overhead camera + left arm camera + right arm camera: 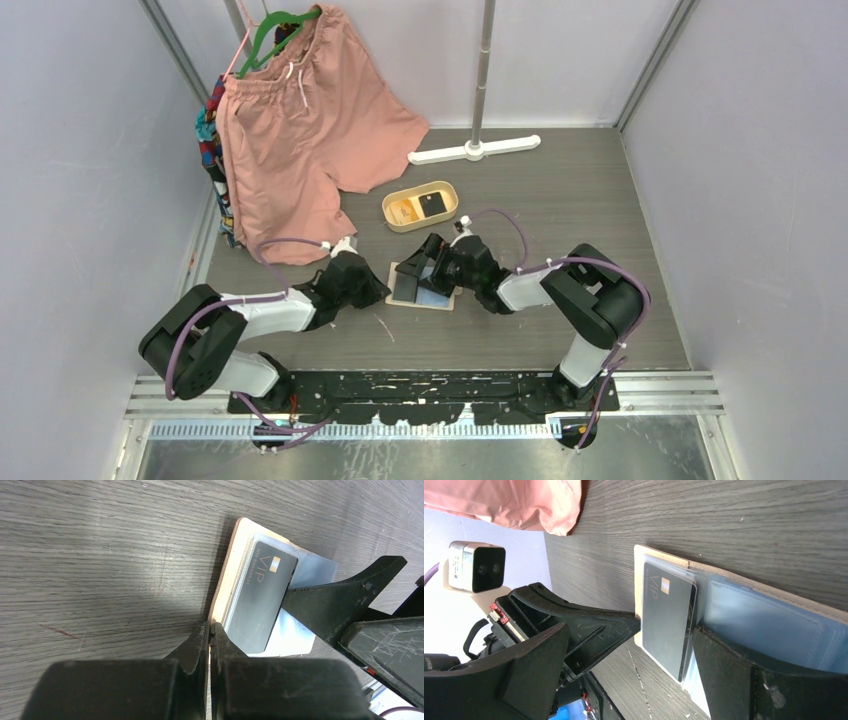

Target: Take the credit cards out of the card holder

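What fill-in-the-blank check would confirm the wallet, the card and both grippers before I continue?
1. The left gripper is ____, its tips at the beige edge of the card holder.
2. The dark card lying in the open card holder bears the letters ____.
3. The right gripper is ____, with one finger on each side of the dark card.
4. The pink shorts hang from a ____ hanger.

Missing words: shut; VIP; open; green.
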You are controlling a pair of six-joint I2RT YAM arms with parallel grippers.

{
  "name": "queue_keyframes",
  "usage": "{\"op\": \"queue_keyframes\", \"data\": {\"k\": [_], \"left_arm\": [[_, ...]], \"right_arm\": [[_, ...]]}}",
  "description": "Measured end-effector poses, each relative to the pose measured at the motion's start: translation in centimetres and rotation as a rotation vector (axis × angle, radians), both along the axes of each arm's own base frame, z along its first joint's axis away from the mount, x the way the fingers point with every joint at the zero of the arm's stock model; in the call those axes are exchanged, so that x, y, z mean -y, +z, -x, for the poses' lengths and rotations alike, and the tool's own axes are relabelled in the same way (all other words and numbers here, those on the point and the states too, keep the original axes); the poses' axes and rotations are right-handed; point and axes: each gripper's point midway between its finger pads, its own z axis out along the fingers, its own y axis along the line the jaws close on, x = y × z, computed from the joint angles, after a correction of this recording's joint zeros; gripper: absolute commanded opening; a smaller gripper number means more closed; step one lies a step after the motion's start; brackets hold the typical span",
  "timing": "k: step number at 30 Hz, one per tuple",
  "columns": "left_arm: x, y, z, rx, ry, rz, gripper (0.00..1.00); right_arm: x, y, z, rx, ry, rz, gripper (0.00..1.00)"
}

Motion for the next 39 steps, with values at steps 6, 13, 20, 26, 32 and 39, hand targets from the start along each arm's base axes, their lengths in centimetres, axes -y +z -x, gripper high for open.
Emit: {"op": "queue_keyframes", "data": {"k": [6,13,20,26,32,39], "left_arm": [[-0.1,0.0,-0.1,0.003,0.007,-0.004,0.0],[-0.5,0.0,-0.2,0.005,0.02,-0.016,0.0],[-1.1,0.0,-0.5,0.011,0.04,-0.033,0.0],[-1.4,0.0,-0.6,0.015,0.052,-0.044,0.0],[-1.5,0.0,-0.6,0.016,0.051,-0.047,0.0],[-1.5,0.0,-0.6,0.016,0.05,-0.048,0.0]], "right_arm": [[-0.5,-0.1,-0.4,-0.025,0.017,0.053,0.99],[-1.3,0.1,-0.8,-0.015,0.023,-0.001,0.98],[-1.9,0.6,-1.3,0.015,0.025,-0.153,0.96],[-2.2,1.0,-1.2,0.024,0.037,-0.219,0.84],[-2.0,0.0,-1.1,-0.01,0.045,-0.195,0.64],[-2.2,-0.5,-1.0,-0.016,0.077,-0.15,0.68]]}}
